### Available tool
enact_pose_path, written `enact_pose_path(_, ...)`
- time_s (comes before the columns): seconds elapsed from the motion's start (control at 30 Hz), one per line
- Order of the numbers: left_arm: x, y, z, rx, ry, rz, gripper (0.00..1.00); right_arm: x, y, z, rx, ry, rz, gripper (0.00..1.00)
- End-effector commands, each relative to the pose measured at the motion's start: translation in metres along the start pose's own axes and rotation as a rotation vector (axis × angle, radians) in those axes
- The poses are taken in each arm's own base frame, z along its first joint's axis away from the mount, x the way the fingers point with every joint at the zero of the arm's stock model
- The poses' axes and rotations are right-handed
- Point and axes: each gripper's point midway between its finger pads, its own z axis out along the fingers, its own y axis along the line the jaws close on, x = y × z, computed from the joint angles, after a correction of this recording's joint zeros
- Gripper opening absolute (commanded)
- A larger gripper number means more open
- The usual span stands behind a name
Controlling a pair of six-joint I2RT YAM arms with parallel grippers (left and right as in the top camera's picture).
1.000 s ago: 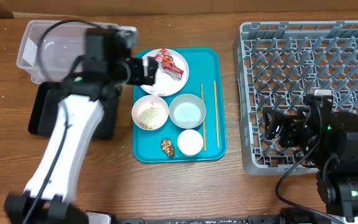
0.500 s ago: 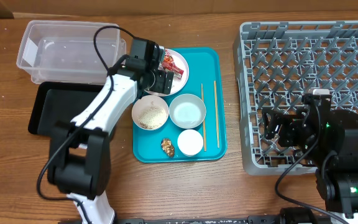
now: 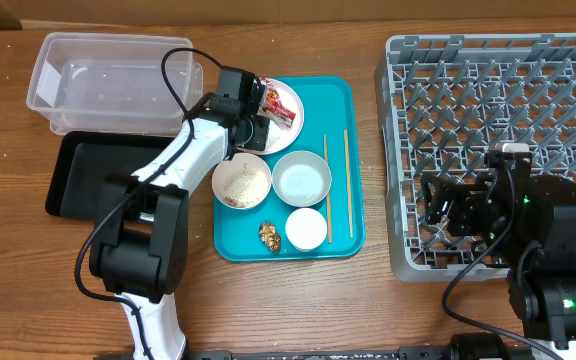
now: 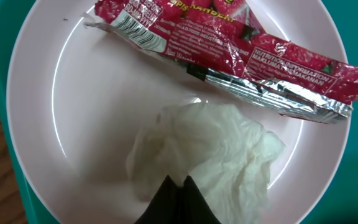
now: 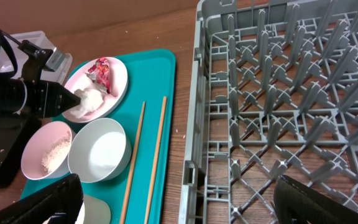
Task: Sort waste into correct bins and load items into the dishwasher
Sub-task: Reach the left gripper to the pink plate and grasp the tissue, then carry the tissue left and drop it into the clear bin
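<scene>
Jaws of your left gripper (image 4: 176, 186) are pinching together on the crumpled white napkin (image 4: 210, 149) lying on the white plate (image 4: 61, 124) (red wrapper (image 4: 229, 56) beside it), at the teal tray's (image 3: 343, 95) far-left corner; your right gripper (image 5: 179, 208) is hovering right of that tray, jaws spread wide, over the grey rack (image 5: 278, 93).

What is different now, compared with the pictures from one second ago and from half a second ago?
The left hand moved right, from the plate's left edge to over the plate, and now sits shut against the white paper wad; a grip cannot be confirmed. The right hand, wrapper, bowls, chopsticks and rack stayed put.
</scene>
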Motion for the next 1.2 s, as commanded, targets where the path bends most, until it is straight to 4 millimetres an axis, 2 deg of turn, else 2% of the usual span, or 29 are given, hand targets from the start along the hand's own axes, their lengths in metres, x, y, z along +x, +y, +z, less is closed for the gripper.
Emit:
enact_pose_path(0.0,-0.006,0.0,0.002,-0.005,-0.01,-0.016,0.04,-0.011,0.004,-0.006,-0.008,-0.031,-0.005,1.0)
enact_pose_path(0.07,-0.007,0.0,-0.001,-0.005,-0.01,-0.029,0.04,-0.011,0.004,-0.006,-0.008,-0.031,-0.006,1.0)
enact_pose_path(0.17,-0.018,0.001,-0.019,-0.01,-0.028,-0.033,0.04,-0.01,0.004,-0.006,-0.008,-0.027,-0.005,1.0)
enact_pose_path(0.4,-0.081,0.023,-0.096,-0.103,-0.202,-0.057,0.04,-0.01,0.003,-0.006,-0.007,-0.024,-0.004,1.0)
enact_pose_path(0.53,-0.103,0.049,-0.127,-0.19,-0.291,-0.095,0.04,-0.009,0.003,-0.006,-0.007,-0.023,-0.004,1.0)
enact_pose_path(0.77,-0.111,0.106,-0.138,-0.287,-0.349,-0.21,0.04,-0.008,0.003,-0.006,-0.006,-0.018,-0.002,1.0)
enact_pose_path(1.0,-0.101,0.16,-0.129,-0.331,-0.349,-0.382,0.04,-0.008,0.003,-0.006,-0.006,-0.016,-0.002,1.0)
enact_pose_path(1.03,-0.097,0.165,-0.125,-0.336,-0.339,-0.395,0.06,-0.008,0.003,-0.006,-0.006,-0.016,-0.002,1.0)
enact_pose_path(1.07,-0.096,0.168,-0.123,-0.335,-0.334,-0.401,0.12,-0.008,0.003,-0.006,-0.006,-0.016,-0.002,1.0)
enact_pose_path(1.17,-0.096,0.165,-0.117,-0.304,-0.327,-0.4,0.49,-0.008,0.003,-0.006,-0.006,-0.016,-0.002,1.0)
